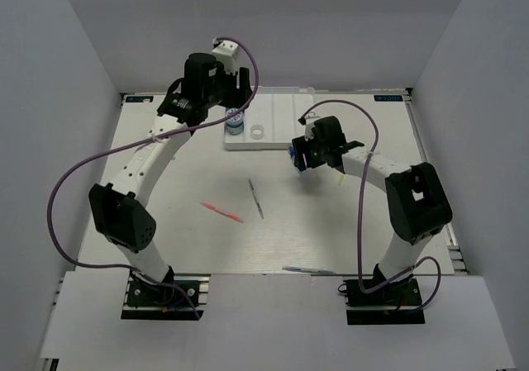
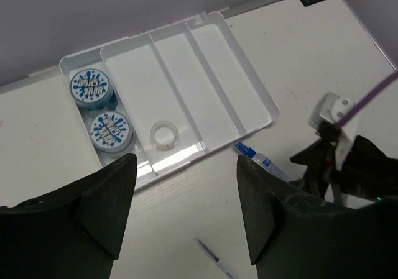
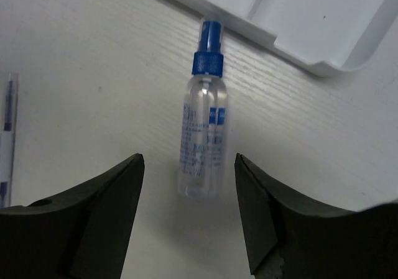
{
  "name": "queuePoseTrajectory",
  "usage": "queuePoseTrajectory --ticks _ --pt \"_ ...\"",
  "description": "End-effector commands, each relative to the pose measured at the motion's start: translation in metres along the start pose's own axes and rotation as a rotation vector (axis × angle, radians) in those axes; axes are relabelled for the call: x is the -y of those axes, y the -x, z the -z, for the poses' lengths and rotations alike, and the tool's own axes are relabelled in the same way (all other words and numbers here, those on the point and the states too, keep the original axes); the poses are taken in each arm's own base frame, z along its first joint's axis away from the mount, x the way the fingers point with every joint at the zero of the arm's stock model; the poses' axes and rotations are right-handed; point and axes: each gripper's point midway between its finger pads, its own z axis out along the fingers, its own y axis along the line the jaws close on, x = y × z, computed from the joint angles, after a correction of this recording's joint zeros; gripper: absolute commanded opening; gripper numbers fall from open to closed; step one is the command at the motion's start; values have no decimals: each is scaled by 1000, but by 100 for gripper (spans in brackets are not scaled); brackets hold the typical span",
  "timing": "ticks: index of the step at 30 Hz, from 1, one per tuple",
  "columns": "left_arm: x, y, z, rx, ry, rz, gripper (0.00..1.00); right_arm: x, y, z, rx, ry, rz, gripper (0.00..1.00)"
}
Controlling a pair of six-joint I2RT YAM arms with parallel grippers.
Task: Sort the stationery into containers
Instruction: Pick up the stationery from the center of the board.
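While both pincers stand wide with nothing in them, loose items first. Pink pen (image 1: 221, 211) and grey pen (image 1: 256, 198) lie mid-table (image 1: 165, 247) between the arms, near each other but apart. A third pen (image 1: 307, 269) lies at the near edge, colour hard to call. Purple cables (image 1: 62, 189) loop off both arms.

From above, the left wrist hides the tray's left end and the right wrist hides most of the spray bottle (image 3: 202, 142).

Left arm: elbow out to the left, forearm arcing forward. The left gripper (image 2: 183, 210) hangs above the tray's near-left corner, fingers (image 2: 102, 204) spread, touching nothing.

Right arm: elbow out to the right, forearm reaching inward. The right gripper (image 3: 186, 223) sits over the bottle with a finger (image 3: 267, 217) on each side, neither touching it.

The bottle lies flat on the table just off the tray's near edge, toward its right end, blue cap pointing at the rim. Cap against the rim or just short of it: can't tell.

Tray (image 2: 249, 86) has four long compartments:
- Leftmost: far round tub (image 2: 92, 87) and near round tub (image 2: 110, 132), flat, one behind the other.
- Second: white tape ring (image 2: 164, 134), near end, flat.
- Other two: nothing visible in them.
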Motion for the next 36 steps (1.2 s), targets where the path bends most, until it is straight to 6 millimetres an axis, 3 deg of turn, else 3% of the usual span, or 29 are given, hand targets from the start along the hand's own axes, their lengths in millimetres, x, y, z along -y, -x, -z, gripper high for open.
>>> queuePoseTrajectory --ticks 1,5,13,19,21,23,24,25,28,30,31,32,36 --pt "-16 -34 13 -91 48 65 75 6 24 -14 26 -77 -4 66" --pt "-22 -38 34 -68 63 68 76 13 16 -34 -27 -126 17 68" --pt "-29 -35 41 -54 70 66 76 13 -6 -51 -101 -140 49 62" --pt "-33 -43 43 -65 93 58 77 7 -28 -47 -148 -120 51 44" --pt "-35 -49 45 -73 107 59 77 2 -33 -43 -155 -83 82 31" --pt "-42 -59 48 -87 132 67 77 -14 -36 -31 -160 -19 81 19" --pt "-45 -57 53 -73 153 69 77 -19 -24 -16 -122 5 86 16" --pt "-46 -58 56 -67 160 73 77 -29 -32 -7 -134 58 94 9" --pt "-51 -62 62 -65 183 82 78 -45 -8 29 -70 125 125 0" --pt "-52 -69 59 -75 182 82 78 -55 16 49 -21 162 110 0" --pt "-52 -73 56 -84 185 90 78 -60 27 54 4 175 98 0" --pt "-52 -74 55 -87 182 95 78 -63 51 58 61 179 91 0" --pt "-55 -71 47 -86 179 112 78 -65 105 46 176 156 -64 0"
